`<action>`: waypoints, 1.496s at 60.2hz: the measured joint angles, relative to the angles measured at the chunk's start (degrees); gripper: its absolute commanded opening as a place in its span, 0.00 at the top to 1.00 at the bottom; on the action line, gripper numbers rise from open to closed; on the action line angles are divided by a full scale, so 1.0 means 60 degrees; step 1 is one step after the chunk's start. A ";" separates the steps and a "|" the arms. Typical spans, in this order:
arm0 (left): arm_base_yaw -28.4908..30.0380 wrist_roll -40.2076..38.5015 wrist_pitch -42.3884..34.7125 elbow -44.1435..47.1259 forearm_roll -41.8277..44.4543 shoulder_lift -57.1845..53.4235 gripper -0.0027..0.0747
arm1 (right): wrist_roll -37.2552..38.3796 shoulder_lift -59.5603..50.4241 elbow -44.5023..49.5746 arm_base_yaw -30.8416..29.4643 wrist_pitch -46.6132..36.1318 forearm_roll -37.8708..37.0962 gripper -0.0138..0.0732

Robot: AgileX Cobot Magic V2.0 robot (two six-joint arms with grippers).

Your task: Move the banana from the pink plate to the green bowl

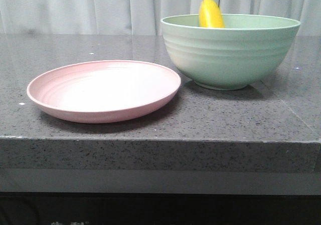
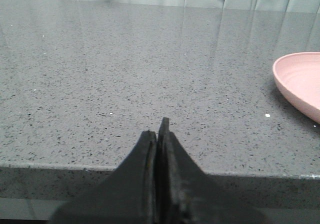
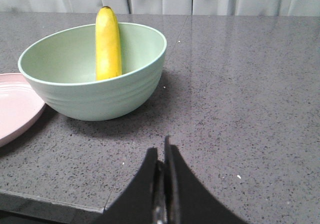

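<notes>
- Already, the banana [image 1: 211, 13] stands on end inside the green bowl [image 1: 229, 54], at three o'clock from the bare pink plate [image 1: 104, 90].
- Left gripper [image 2: 158, 132] and right gripper [image 3: 161, 151]: jaws pressed together, holding nothing.
- Transfer looks finished; no further move seems needed.

Speckled grey stone countertop [image 1: 150, 125]; pale pleated curtain [image 1: 75, 7] behind.

You see a glossy, smooth-skinned banana [image 3: 108, 44] in a matt, ridged green bowl [image 1: 230, 52]. The pink plate [image 1: 104, 90] looks matt with faint ridges. The speckled grey stone-like table [image 1: 150, 150] is matt, with no clear reflections.
</notes>
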 measured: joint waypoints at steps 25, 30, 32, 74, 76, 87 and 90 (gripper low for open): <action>0.0000 0.0000 0.0000 0.0000 0.0000 0.0000 0.99 | 0.0000 0.0000 0.0000 0.0000 0.0000 0.0000 0.91; 0.0000 0.0000 0.0000 0.0000 0.0000 0.0000 0.99 | -0.0015 0.0000 0.0000 0.0000 0.0000 0.0000 0.91; 0.0000 0.0000 0.0000 0.0000 0.0000 0.0000 0.99 | -0.0015 0.0000 0.0000 0.0000 0.0000 0.0000 0.91; 0.0000 0.0000 0.0000 0.0000 0.0000 0.0000 0.99 | -0.0015 -0.1458 0.3504 -0.0017 -0.2939 -0.0163 0.91; 0.0000 0.0000 0.0000 0.0000 0.0000 0.0000 0.99 | -0.0015 -0.1458 0.3504 -0.0017 -0.2889 -0.0163 0.91; 0.0000 0.0000 0.0000 0.0000 0.0000 0.0000 0.99 | -0.0015 -0.1458 0.3504 -0.0017 -0.2805 -0.0163 0.91; 0.0000 0.0000 0.0000 0.0000 0.0000 0.0000 0.99 | -0.0015 -0.1458 0.3504 -0.0017 -0.2805 -0.0163 0.91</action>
